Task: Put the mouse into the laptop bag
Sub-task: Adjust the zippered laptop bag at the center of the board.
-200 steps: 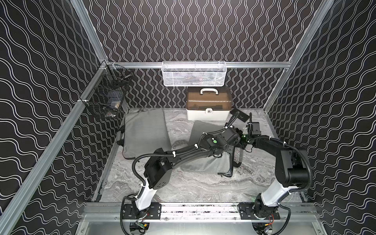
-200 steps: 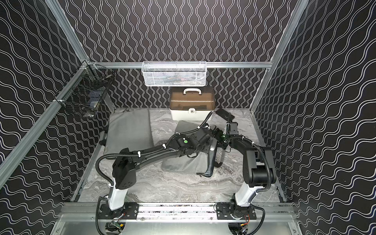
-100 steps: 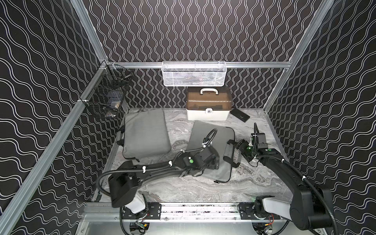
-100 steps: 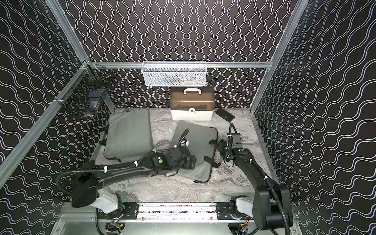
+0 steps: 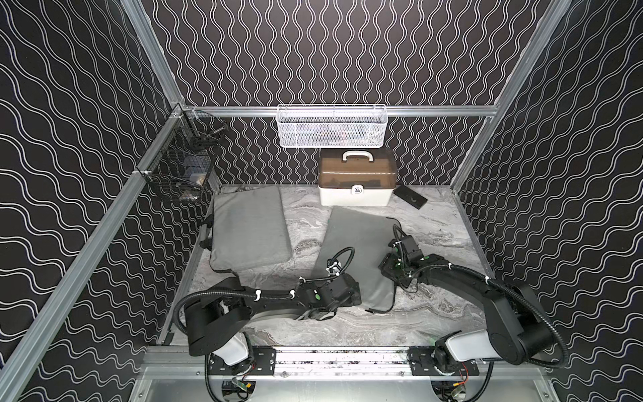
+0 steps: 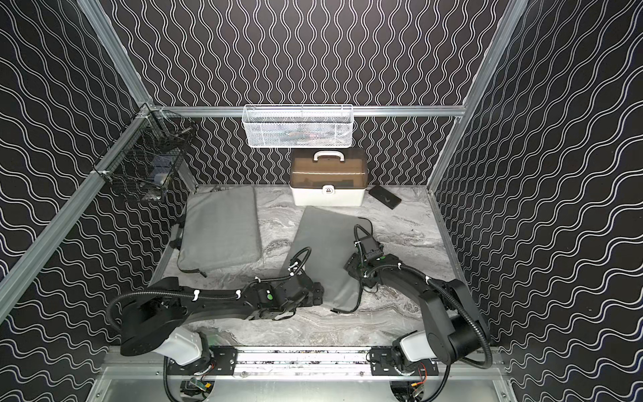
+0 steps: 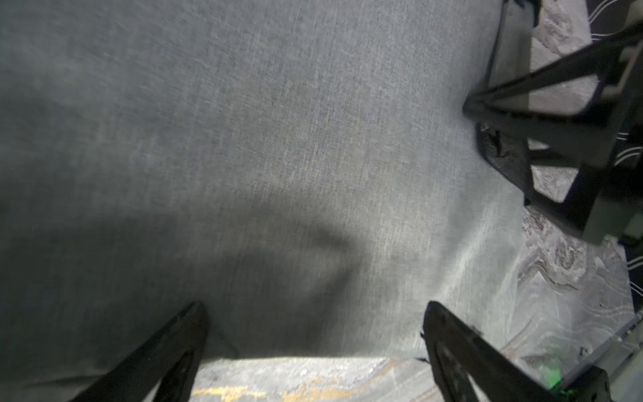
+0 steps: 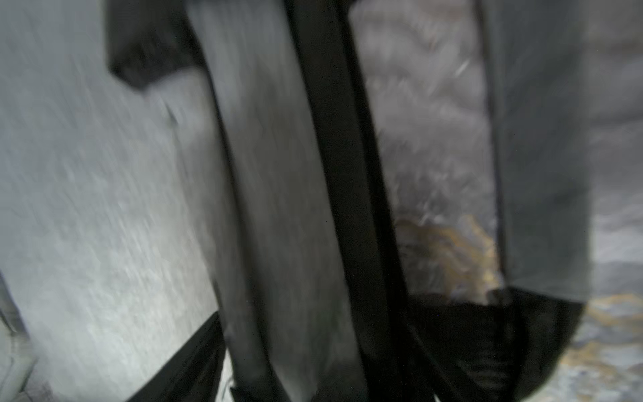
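Observation:
No mouse shows in any view. The laptop bag (image 5: 358, 243) (image 6: 323, 240), a flat grey sleeve with a black strap (image 5: 382, 308), lies mid-table in both top views. My left gripper (image 5: 351, 296) (image 7: 315, 306) hovers low over the bag's near left corner, open, with only grey fabric (image 7: 278, 156) and table between its fingers. My right gripper (image 5: 391, 268) (image 8: 323, 348) is at the bag's right edge. In the left wrist view its fingers (image 7: 504, 101) stand apart around a black mesh strap end (image 7: 501, 156). The right wrist view is blurred.
A second, thicker grey bag (image 5: 248, 229) lies at the left. A white box with a brown lid (image 5: 356, 181) stands at the back, with a flat black slab (image 5: 410, 199) beside it. A white mesh basket (image 5: 330, 127) and a black wire basket (image 5: 181, 170) hang on the rails.
Both arms have drawn back from the bag's far end toward the near edge. The left gripper went from shut to open. The right gripper's jaws have narrowed somewhat.

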You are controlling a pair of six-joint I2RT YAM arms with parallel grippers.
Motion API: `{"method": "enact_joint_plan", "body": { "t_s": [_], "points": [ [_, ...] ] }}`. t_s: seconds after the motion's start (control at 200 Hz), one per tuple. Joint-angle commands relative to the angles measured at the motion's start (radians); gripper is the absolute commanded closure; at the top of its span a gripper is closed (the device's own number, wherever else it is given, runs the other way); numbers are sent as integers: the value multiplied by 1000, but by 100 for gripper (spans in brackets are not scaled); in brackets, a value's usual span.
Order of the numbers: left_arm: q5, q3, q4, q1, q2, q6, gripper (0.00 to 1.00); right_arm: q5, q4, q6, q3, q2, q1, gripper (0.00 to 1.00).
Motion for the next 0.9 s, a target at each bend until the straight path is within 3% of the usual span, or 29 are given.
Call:
{"method": "enact_joint_plan", "body": {
  "t_s": [0.0, 0.14, 0.305, 0.435, 0.56, 0.73, 0.896],
  "points": [
    [36, -7, 35, 16, 28, -84, 1, 26, 41, 75, 3, 2, 57, 36],
    [-25, -26, -23, 26, -19, -125, 1, 61, 44, 118, 32, 30, 117, 60],
    [-163, -84, -189, 26, -208, -225, 1, 50, 117, 206, 32, 88, 134, 64],
    [-165, -242, -134, 16, -335, -335, 1, 57, 142, 229, 61, 121, 166, 60],
    [-119, -337, 29, 9, -318, -366, 1, 62, 82, 199, 119, 145, 194, 50],
    [-128, -189, -18, 39, -196, -267, 1, 149, -50, 169, 82, 17, 204, 16],
    [-79, -132, 78, 78, -71, -248, 1, 202, -163, 173, -9, -192, 213, 11]
  ]
}}
